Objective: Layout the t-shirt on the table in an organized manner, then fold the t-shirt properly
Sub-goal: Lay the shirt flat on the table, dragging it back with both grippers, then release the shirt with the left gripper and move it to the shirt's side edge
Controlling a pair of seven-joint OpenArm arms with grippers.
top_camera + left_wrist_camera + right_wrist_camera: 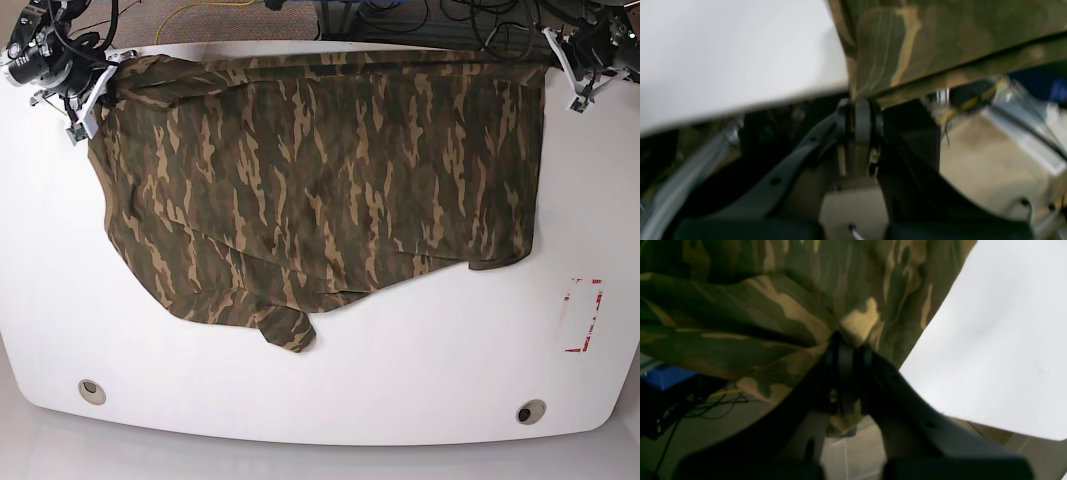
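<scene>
The camouflage t-shirt (330,170) lies spread over the far half of the white table (400,380), its upper edge along the table's far edge and a sleeve sticking out at the lower left. My left gripper (858,100) is shut on the shirt's far right corner (940,40), seen in the base view at the top right (553,52). At the shirt's far left corner (773,306), my right gripper (846,340) is also shut on the cloth, which bunches around its fingertips; the base view shows it at the top left (100,78).
A red-and-white tape mark (583,315) sits near the table's right edge. Two round grommet holes (91,390) (530,411) lie near the front edge. Cables and floor clutter (400,15) run behind the far edge. A blue box (666,376) stands on the floor.
</scene>
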